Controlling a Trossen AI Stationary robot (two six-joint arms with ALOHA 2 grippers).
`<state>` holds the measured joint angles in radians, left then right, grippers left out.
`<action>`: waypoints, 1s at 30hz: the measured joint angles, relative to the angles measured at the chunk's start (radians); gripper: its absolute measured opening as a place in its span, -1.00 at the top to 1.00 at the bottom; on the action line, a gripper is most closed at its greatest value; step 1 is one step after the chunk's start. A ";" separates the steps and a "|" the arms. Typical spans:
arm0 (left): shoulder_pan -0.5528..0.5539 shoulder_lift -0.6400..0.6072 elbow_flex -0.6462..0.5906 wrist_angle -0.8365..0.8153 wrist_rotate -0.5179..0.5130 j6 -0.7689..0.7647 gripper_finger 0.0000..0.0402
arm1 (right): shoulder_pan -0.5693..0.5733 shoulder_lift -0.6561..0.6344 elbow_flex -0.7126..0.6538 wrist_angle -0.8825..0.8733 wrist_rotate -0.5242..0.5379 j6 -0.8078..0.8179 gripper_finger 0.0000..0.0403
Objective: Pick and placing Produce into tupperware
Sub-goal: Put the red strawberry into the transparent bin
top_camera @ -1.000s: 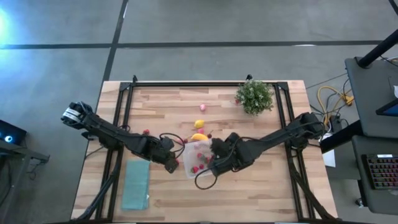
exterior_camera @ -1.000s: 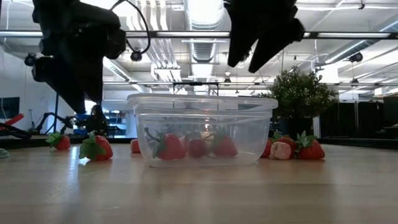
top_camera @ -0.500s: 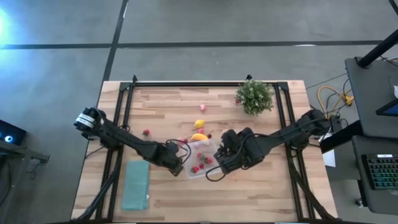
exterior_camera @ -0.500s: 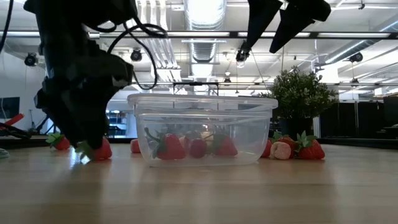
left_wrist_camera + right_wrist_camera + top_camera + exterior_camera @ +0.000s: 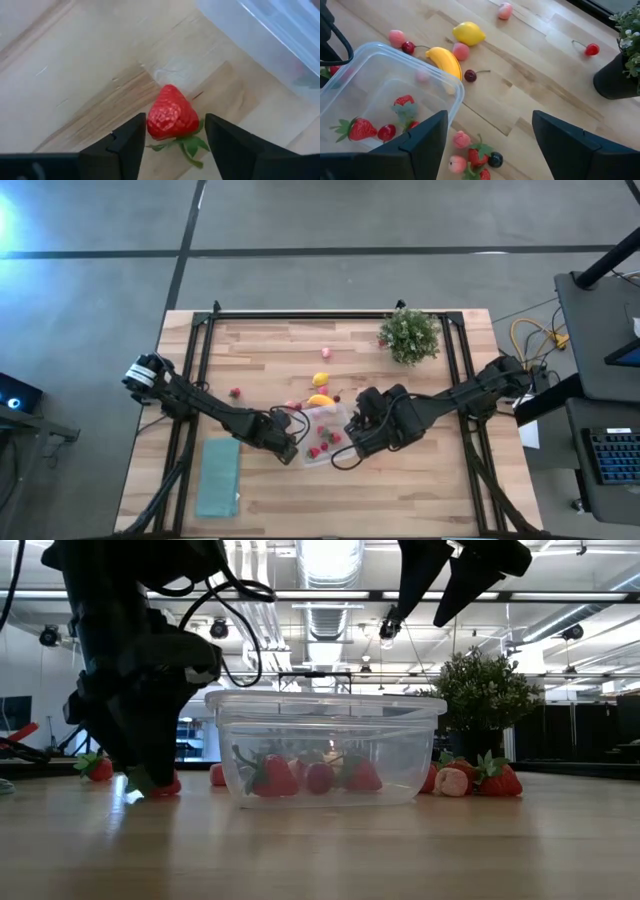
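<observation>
A red strawberry (image 5: 171, 115) lies on the wooden table just left of the clear tupperware (image 5: 322, 435). My left gripper (image 5: 175, 135) is down at the table top and closing on it; in the low view it is a dark mass (image 5: 145, 778) in front of the berry (image 5: 168, 785). The tupperware (image 5: 325, 745) has several strawberries (image 5: 357, 128) in it. My right gripper (image 5: 487, 145) hangs open and empty above the box's right side (image 5: 358, 430). Loose produce lies behind the box: a lemon (image 5: 468, 33), a yellow piece (image 5: 443, 60), pink pieces and cherries. My left gripper has the strawberry between its two open fingers. One finger (image 5: 131, 142) is by the berry's red side (image 5: 150, 122); the other is near its leafy side (image 5: 199, 142). The fingers come steeply from above. The berry rests on the table, its tip pointing away from the fingers.
A green potted plant (image 5: 409, 335) stands at the far right of the table. A flat teal rectangle (image 5: 218, 477) lies at the near left. More strawberries and pink pieces (image 5: 470, 160) lie beside the box's right side. A lone strawberry (image 5: 235, 392) lies at the left.
My left gripper has sunk to the table beside the tupperware's left wall, down over the strawberry. My right gripper has risen from just above the box, drawn back a little toward the table's right edge, and rolled.
</observation>
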<state>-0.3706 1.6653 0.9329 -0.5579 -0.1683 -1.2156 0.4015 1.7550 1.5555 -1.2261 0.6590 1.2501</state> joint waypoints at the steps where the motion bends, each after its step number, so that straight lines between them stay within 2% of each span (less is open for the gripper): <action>1: 0.000 0.000 0.000 0.000 -0.007 0.000 0.09 | 0.000 0.000 0.000 0.001 0.000 0.000 -0.39; 13: 0.003 0.018 0.005 -0.002 -0.026 0.080 0.32 | 0.000 0.000 -0.004 0.003 -0.001 0.007 -0.38; 17: 0.004 -0.030 0.036 -0.018 -0.029 0.137 0.33 | 0.000 0.000 -0.005 0.002 -0.001 0.006 -0.38; 20: 0.004 -0.091 0.071 -0.040 -0.073 0.158 0.33 | 0.000 0.000 -0.005 0.001 -0.001 0.006 -0.36; 24: 0.003 -0.180 0.137 0.027 -0.174 0.303 0.33 | 0.000 0.000 -0.005 0.001 -0.001 0.006 -0.38; 27: 0.011 -0.208 0.162 0.133 -0.180 0.442 0.34 | 0.000 0.000 -0.006 0.001 -0.001 0.006 -0.38; 30: 0.032 -0.182 0.172 0.158 -0.157 0.514 0.34 | 0.000 0.000 -0.006 0.000 -0.001 0.006 -0.37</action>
<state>-0.3391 1.4836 1.1052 -0.3996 -0.3253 -0.7017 0.4015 1.7550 1.5497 -1.2259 0.6579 1.2561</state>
